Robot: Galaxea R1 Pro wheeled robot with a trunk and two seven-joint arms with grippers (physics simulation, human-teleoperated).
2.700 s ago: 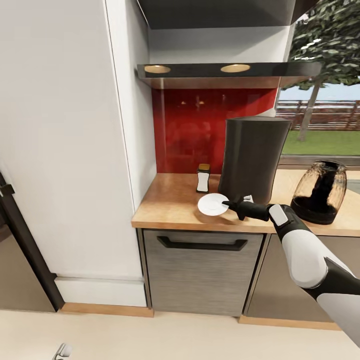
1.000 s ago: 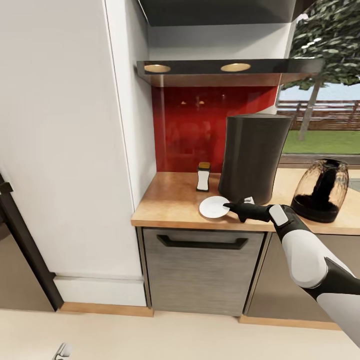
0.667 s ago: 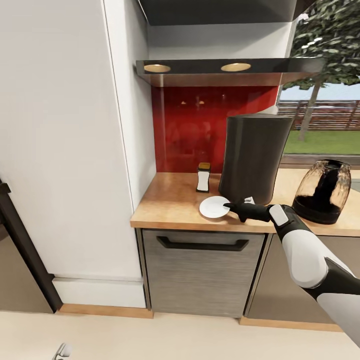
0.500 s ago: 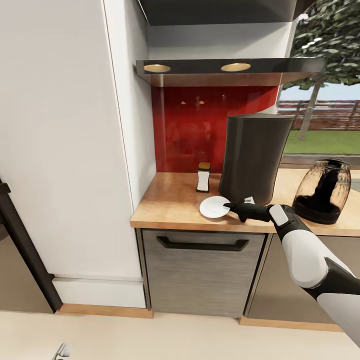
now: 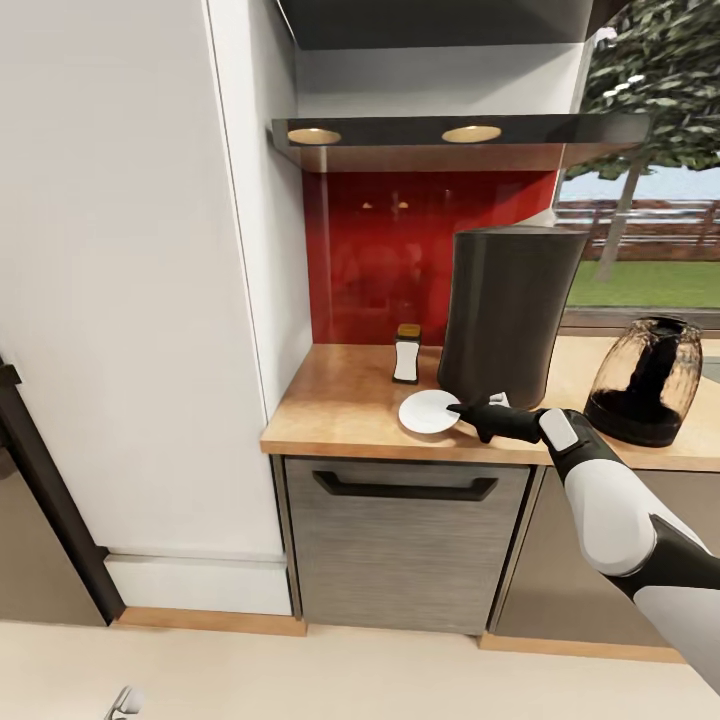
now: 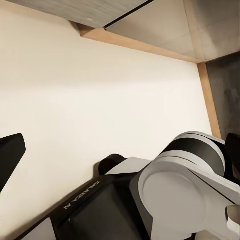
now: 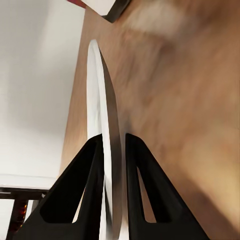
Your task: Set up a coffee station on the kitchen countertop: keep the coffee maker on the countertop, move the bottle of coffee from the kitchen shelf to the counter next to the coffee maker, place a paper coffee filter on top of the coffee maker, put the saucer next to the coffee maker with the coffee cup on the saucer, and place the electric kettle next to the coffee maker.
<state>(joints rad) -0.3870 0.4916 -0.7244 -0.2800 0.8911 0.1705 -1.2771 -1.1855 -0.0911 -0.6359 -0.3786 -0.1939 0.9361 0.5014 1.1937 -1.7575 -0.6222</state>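
Nearest, the left gripper (image 6: pixel 5 157) hangs low over pale floor (image 6: pixel 100 85) beside the robot's base; two dark fingertips show far apart, so it is open. The right gripper (image 5: pixel 458 408) is clenched on the rim of the white saucer (image 5: pixel 428 412), which sits near the countertop's (image 5: pixel 340 400) front edge just before the coffee maker (image 5: pixel 505 315). Bare counter lies to its left. Behind stands the coffee bottle (image 5: pixel 406 355); the electric kettle (image 5: pixel 645 382) sits right of the maker
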